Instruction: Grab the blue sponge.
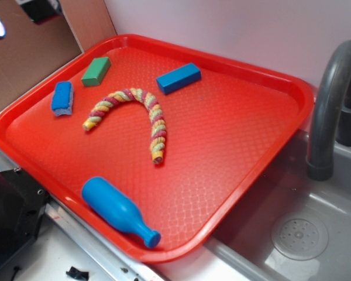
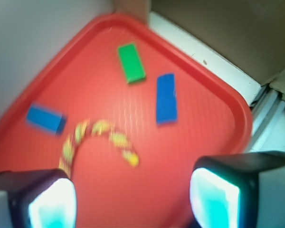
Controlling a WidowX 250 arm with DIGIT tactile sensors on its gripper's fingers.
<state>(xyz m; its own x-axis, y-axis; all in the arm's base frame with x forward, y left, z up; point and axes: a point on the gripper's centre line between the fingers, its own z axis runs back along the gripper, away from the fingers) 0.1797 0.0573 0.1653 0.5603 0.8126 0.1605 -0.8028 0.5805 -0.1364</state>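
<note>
Above the red tray point(image 2: 237, 114), fingers point(image 2: 213, 199) spread wide, holding nothing.

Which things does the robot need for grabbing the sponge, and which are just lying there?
Needed:
blue sponge
claw, open

Just lying there:
green block
blue block
twisted rope
blue bottle
red tray
grey tap
</note>
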